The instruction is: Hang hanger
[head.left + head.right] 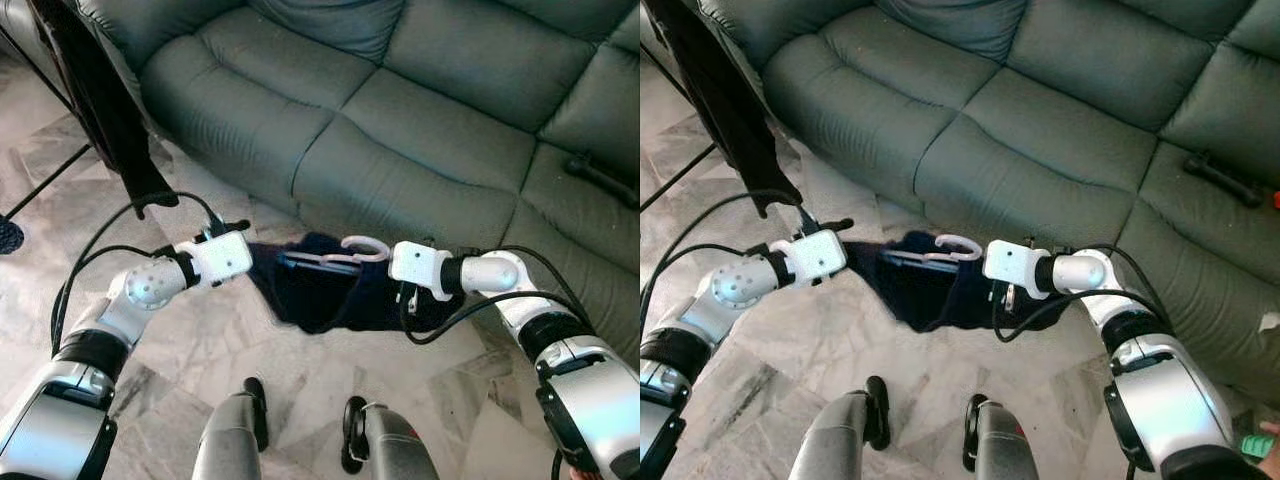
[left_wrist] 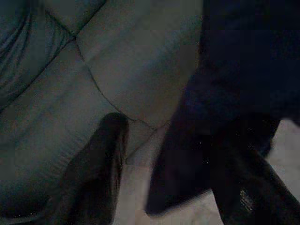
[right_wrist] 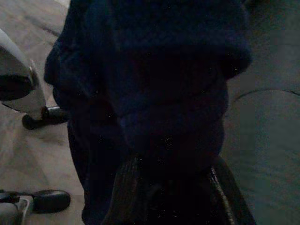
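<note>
The hanger (image 1: 350,252), pale with a dark navy garment (image 1: 320,290) draped over it, hangs in the air between the two arms, above the marbled floor (image 1: 200,340) and just in front of the grey-green sofa (image 1: 420,110). Its long axis runs roughly level from the robot's left to its right, and its white hook (image 1: 368,246) curls up near the right end, just beside the right gripper (image 3: 168,187). The two grippers take it from opposite ends, so the hanger lies between them rather than ahead of either one. In the right wrist view the right fingers (image 3: 126,192) are buried in the dark cloth and look closed around a bunch of it, though whether they also catch the hanger's bar under the fabric cannot be made out. In the left wrist view the left gripper (image 2: 173,187) has its fingers (image 2: 98,164) spread well apart; one is clear of the cloth against the sofa, the other is under or against the garment's edge, so this side seems to support rather than pinch. The right arm looks nearer the hook and is judged the one that carries the load. A dark garment on a black stand (image 1: 110,110) hangs to the robot's left, well apart from the hanger; if that is the rail, the hook points away from it and the load must be carried leftward.
</note>
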`<state>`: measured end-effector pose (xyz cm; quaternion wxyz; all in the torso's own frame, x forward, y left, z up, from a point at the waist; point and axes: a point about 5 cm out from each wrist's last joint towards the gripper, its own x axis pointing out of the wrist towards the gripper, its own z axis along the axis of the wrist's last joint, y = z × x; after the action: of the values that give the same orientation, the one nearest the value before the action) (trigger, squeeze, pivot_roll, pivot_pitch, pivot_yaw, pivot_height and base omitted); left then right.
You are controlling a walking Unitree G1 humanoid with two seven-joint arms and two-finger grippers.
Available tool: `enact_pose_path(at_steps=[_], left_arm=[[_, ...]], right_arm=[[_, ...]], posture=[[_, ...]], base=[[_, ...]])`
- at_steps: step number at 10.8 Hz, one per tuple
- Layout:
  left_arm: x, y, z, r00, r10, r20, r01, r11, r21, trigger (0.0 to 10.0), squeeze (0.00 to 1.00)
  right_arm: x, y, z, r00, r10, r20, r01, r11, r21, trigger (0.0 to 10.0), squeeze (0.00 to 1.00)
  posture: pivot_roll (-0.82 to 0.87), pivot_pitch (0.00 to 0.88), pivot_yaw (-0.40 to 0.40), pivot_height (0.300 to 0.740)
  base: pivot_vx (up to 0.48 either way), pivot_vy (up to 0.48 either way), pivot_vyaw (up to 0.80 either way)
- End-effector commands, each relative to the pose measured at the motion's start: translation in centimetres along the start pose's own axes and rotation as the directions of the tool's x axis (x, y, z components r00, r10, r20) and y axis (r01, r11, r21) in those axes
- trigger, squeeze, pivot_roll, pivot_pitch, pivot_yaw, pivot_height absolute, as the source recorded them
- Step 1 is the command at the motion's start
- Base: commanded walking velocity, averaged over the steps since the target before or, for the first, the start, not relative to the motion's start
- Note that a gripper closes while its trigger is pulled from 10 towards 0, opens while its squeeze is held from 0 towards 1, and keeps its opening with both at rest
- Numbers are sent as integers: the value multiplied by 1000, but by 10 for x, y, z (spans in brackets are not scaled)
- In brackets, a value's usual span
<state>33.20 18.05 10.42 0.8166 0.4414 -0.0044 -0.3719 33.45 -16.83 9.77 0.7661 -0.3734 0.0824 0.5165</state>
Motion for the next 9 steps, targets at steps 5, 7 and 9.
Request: enact_pose_path(at_steps=[5,7,9], left_arm=[[-27,-20,-40,879,424,-218,-475,749,-462,10000,1000],[-37,-33,-47,791,528,-309,-599,565,-567,10000,1000],[-41,-22,-46,675,626,-390,-707,397,-586,10000,1000]], right_arm=[[11,25,-17,898,-440,18,411,851,327,0,0],[6,22,-16,760,-649,5,577,679,454,0,0],[9,22,-8,670,-743,5,607,551,572,0,0]], posture=[[-2,241,-3,740],[6,229,-8,740],[5,207,-19,740]], base=[[0,0,0],[0,0,0],[0,0,0]])
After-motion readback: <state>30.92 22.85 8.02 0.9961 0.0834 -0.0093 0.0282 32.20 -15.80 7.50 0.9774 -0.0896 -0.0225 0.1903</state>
